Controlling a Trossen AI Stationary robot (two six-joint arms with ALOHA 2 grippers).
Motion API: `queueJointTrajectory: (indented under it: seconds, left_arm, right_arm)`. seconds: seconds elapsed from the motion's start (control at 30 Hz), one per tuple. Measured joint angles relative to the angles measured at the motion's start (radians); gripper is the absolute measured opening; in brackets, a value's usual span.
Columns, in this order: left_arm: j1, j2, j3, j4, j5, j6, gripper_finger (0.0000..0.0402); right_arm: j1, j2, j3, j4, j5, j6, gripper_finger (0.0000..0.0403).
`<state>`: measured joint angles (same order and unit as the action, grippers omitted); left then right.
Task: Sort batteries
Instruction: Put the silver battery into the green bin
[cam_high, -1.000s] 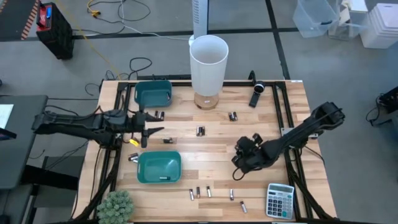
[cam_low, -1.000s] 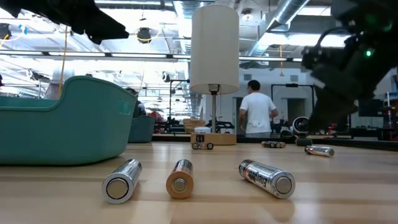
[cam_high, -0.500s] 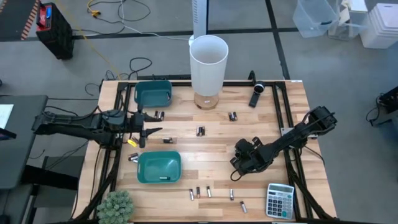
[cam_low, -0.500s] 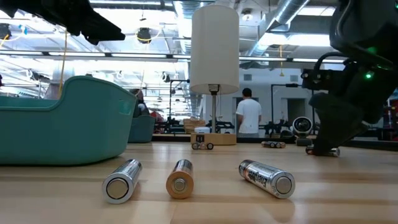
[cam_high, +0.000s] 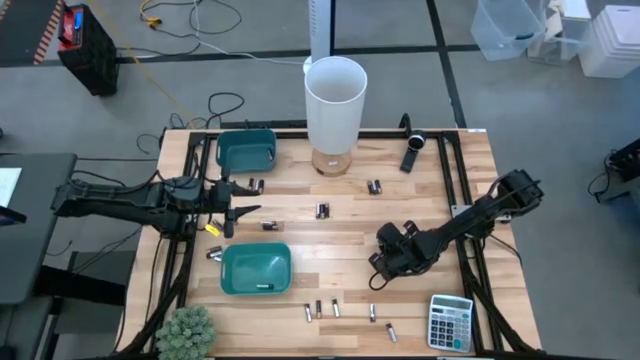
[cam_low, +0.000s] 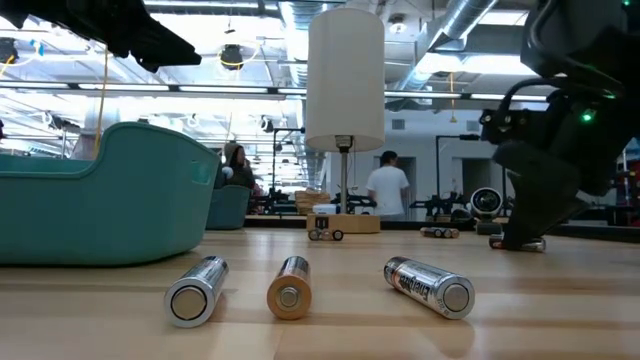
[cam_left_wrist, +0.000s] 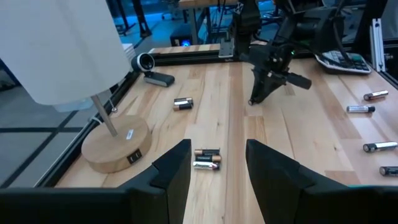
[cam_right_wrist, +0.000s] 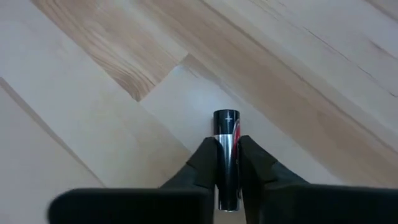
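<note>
Silver-and-red battery (cam_right_wrist: 227, 124) is now pinched between my right fingers (cam_right_wrist: 204, 163). A second ago they stood apart above it and it lay loose on the wood; since then the right gripper (cam_high: 378, 272) dropped onto it and closed. The grip looks square, one pad on each side and the plus end poking out ahead. It isn't lifted yet: in the low view my tips are down at the table (cam_high: 420, 200), right of centre, about halfway back. So the pick looks done and the carry comes next. I'd lift straight up first, since a cell this slim can roll out of a light pinch. More batteries (cam_high: 335, 308) lie in a loose row near the front edge, untouched, so the job is far from finished. The near bin (cam_high: 228, 270) sits left of that row and already has one cell in it; the far bin (cam_high: 222, 150) is at the back left. I can't tell which bin this cell belongs in. The left gripper (cam_left_wrist: 217, 177) hasn't moved: it hangs between the two bins, fingers apart and empty, over a pair of cells (cam_left_wrist: 206, 159). Further pairs sit mid-table near the lamp (cam_high: 336, 100).
</note>
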<state>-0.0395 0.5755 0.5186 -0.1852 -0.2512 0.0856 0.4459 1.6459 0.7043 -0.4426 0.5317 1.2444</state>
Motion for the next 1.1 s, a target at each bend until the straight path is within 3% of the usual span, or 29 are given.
queueJointTrajectory:
  seconds: [0.37, 0.67, 0.9, 1.1]
  left_arm:
    - [0.000, 0.000, 0.000, 0.000, 0.000, -0.002, 0.0148]
    - [0.000, 0.000, 0.000, -0.005, 0.001, -0.001, 0.0148]
    - [0.000, 0.000, 0.000, -0.006, 0.001, -0.001, 0.0148]
    - [0.000, 0.000, 0.000, -0.005, 0.001, -0.003, 0.0148]
  right_arm:
    - [-0.017, -0.004, 0.004, 0.098, 0.015, -0.108, 0.0029]
    - [-0.017, -0.091, 0.010, 0.117, 0.051, -0.211, 0.0029]
    - [-0.032, -0.163, 0.010, 0.316, 0.069, -0.463, 0.0029]
    - [-0.082, -0.187, 0.011, 0.635, 0.062, -0.775, 0.0031]
